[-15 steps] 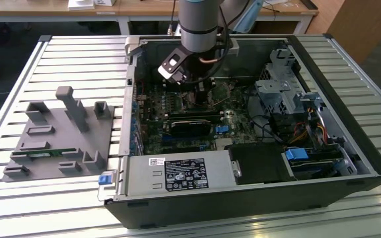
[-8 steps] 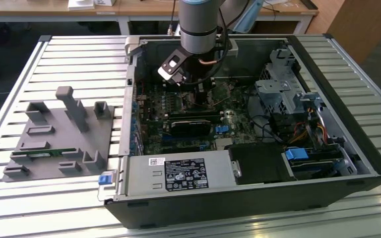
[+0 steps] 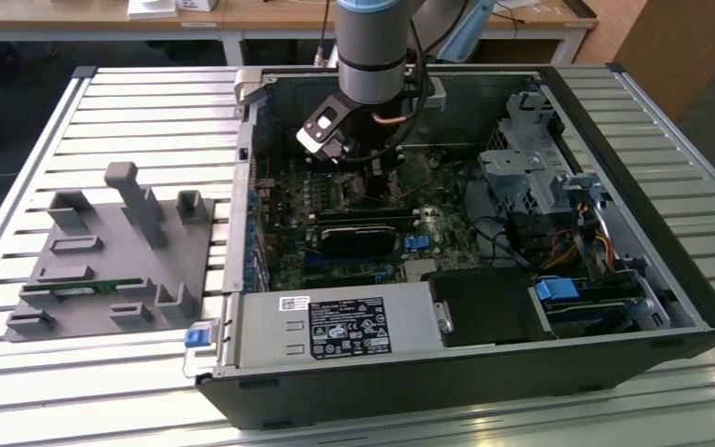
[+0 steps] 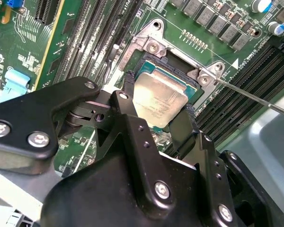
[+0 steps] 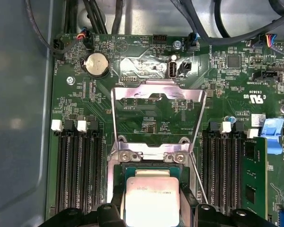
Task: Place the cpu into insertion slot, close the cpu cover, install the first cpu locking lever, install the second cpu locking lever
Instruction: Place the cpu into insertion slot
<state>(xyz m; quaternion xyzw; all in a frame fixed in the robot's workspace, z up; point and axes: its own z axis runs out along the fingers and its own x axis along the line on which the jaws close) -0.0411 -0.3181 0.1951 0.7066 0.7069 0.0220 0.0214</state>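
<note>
Exterior view's left: grey fixture tray [image 3: 97, 251], well apart from the open computer case [image 3: 457, 382], with the arm reaching inside. Second wrist view: gripper [image 4: 156, 105] looks clamped on the cpu [image 4: 161, 94], a finger on each opposite edge, chip flat and directly over the insertion slot [image 4: 149, 61]. Seated or just above: cannot tell, fingers hide part of the rim. First wrist view: cpu cover [image 5: 137, 91] stands open beyond the slot; thin locking lever [image 5: 199, 177] beside it, lower end cut off.

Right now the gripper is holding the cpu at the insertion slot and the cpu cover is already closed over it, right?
No. The gripper holds the cpu at the insertion slot, but the cpu cover is open, swung back off it, as the first wrist view shows.
</note>
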